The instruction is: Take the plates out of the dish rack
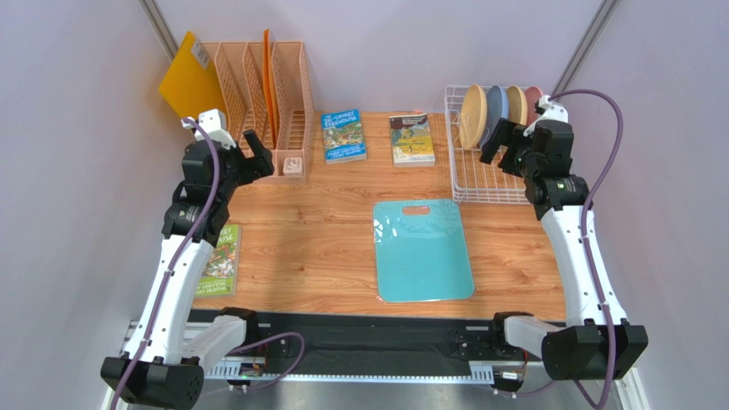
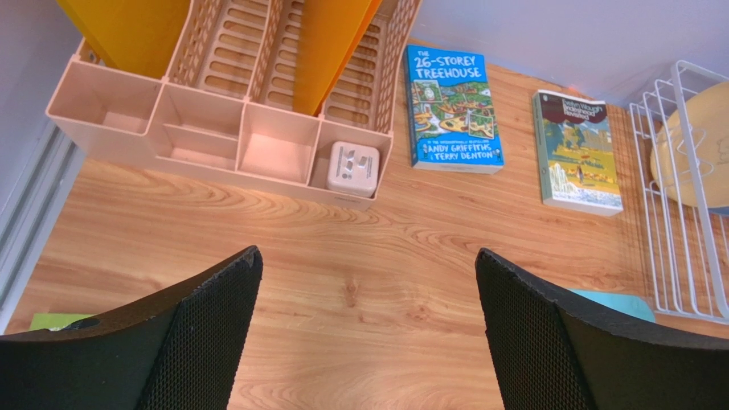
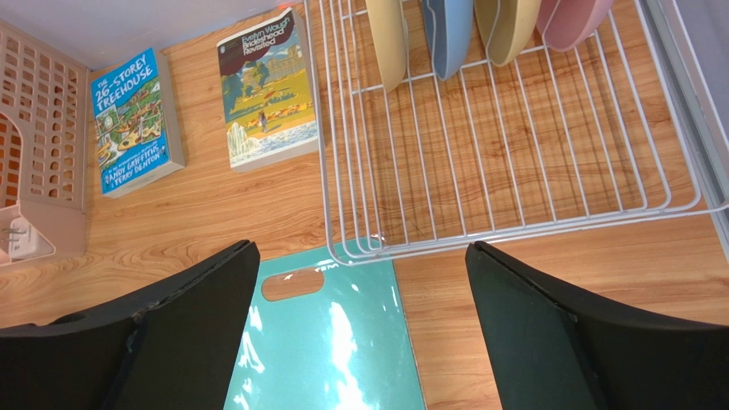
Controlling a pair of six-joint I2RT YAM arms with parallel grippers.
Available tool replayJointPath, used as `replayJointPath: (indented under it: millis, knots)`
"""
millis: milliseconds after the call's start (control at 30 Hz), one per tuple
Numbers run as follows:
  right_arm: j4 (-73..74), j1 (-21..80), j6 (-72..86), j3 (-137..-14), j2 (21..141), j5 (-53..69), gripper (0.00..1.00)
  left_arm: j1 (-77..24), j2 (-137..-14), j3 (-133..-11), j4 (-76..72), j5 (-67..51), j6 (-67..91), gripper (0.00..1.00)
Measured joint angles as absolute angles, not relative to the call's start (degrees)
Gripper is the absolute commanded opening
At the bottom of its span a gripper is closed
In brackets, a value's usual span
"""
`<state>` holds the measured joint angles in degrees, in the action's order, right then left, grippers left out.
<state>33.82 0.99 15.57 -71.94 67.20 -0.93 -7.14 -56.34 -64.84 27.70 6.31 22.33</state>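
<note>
The white wire dish rack (image 1: 477,178) stands at the back right. Four plates stand upright in its far end: cream-yellow (image 1: 472,115), grey-blue (image 1: 496,109), tan-mustard (image 1: 516,104) and pink (image 1: 533,98). My right gripper (image 1: 505,147) hovers open and empty over the rack's near half, just in front of the plates. The right wrist view shows the rack (image 3: 530,229) and the lower edges of the cream-yellow (image 3: 389,43), grey-blue (image 3: 447,38), tan-mustard (image 3: 505,30) and pink (image 3: 571,21) plates beyond the gripper (image 3: 361,249). My left gripper (image 1: 257,155) is open and empty at the back left (image 2: 368,253).
A teal cutting board (image 1: 422,249) lies at centre, its far edge near the rack. A peach file organizer (image 1: 265,102) with a yellow folder (image 1: 190,85) stands at the back left. Two books (image 1: 343,137) (image 1: 411,139) lie at the back, and another (image 1: 222,260) lies at the left edge.
</note>
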Motion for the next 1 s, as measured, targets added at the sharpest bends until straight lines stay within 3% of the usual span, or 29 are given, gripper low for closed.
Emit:
replayJointPath:
  millis: [300,700,1000]
  knots:
    - [30.4,1.0,15.9,-73.8,71.9,-3.7,0.98,-7.1,-58.6,-63.4,24.1,0.5,20.4,0.99]
    - [34.0,2.0,10.1,-103.8,99.8,-11.6,0.84,-10.0,-66.0,-58.9,19.1,-0.4,17.9,0.99]
    - [36.2,6.5,3.0,-120.6,115.6,-19.1,0.81,-13.9,-71.3,-58.3,16.5,6.3,16.3,0.98]
